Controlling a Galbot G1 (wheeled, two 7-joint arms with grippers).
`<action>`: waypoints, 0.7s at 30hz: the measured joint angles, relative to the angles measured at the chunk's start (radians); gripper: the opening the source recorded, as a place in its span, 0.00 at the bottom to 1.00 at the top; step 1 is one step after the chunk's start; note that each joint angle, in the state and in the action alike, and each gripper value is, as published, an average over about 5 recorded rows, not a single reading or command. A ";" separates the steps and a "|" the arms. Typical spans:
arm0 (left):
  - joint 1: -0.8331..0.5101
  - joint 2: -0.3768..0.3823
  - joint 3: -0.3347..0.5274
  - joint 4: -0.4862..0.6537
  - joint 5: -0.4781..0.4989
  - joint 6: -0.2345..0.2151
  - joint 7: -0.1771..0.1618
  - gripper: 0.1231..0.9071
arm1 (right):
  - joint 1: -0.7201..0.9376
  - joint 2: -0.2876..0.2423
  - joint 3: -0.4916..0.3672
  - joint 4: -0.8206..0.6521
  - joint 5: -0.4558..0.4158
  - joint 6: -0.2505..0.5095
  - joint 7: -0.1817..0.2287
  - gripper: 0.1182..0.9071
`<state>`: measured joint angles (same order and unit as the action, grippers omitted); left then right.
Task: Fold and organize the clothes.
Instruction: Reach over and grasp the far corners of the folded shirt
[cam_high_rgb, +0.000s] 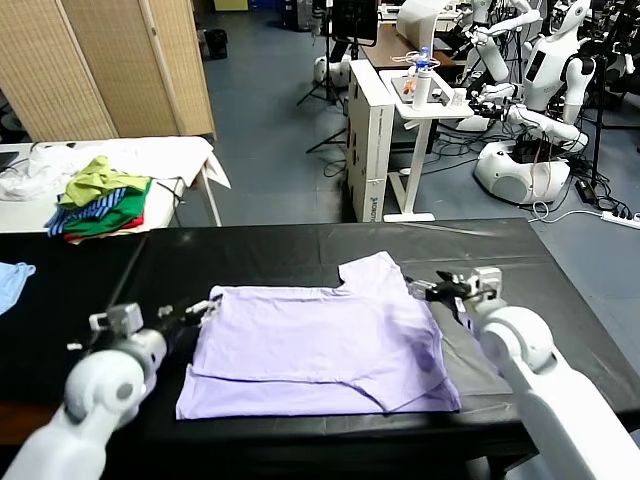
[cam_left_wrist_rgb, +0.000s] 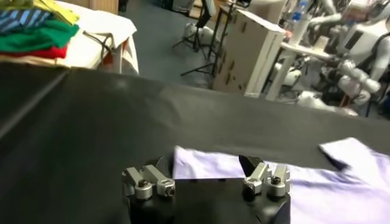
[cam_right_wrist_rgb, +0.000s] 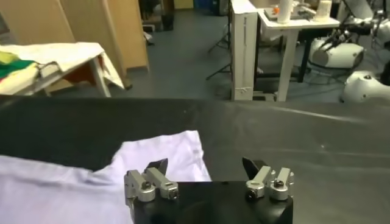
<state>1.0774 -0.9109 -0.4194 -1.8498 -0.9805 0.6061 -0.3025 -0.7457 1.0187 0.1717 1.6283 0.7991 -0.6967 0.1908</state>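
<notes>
the head view takes in the whole black counter (cam_high_rgb: 300, 255) and the lavender shirt (cam_high_rgb: 320, 350) spread flat across its middle, partly folded, one sleeve sticking out toward 1 o'clock. only this view shows both arms at once, the pale blue cloth (cam_high_rgb: 12, 280) at the counter's left edge, and the full pile of garments (cam_high_rgb: 100, 205) on the white table (cam_high_rgb: 170, 160) at 10 o'clock behind the counter.

the left wrist view shows the left end effector (cam_left_wrist_rgb: 207, 176) with its fingers spread wide and nothing between them, low over the counter. the shirt's left edge (cam_left_wrist_rgb: 201, 167) lies just ahead of the fingertips; whether they touch the cloth cannot be told. in the head view this end effector (cam_high_rgb: 205, 310) sits at 9 o'clock of the shirt, right at the upper-left corner.

the right wrist view shows the right end effector (cam_right_wrist_rgb: 206, 167) likewise spread wide and empty, with the raised sleeve (cam_right_wrist_rgb: 164, 149) just in front of one fingertip and bare counter before the other. in the head view it (cam_high_rgb: 428, 292) stands at 2 o'clock of the shirt, just beside that sleeve.
</notes>
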 joint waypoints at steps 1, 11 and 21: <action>-0.021 0.001 0.013 0.021 0.002 0.000 0.003 1.00 | 0.012 0.006 -0.008 -0.015 -0.002 0.000 -0.004 1.00; -0.131 0.009 0.082 0.157 0.021 0.012 0.036 1.00 | 0.098 0.050 -0.074 -0.126 -0.032 -0.007 -0.034 1.00; -0.155 0.002 0.101 0.198 -0.002 0.043 0.051 1.00 | 0.109 0.065 -0.096 -0.152 -0.043 -0.025 -0.032 1.00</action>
<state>0.9220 -0.9085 -0.3186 -1.6521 -0.9829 0.6490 -0.2519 -0.6365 1.0841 0.0755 1.4764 0.7557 -0.7221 0.1592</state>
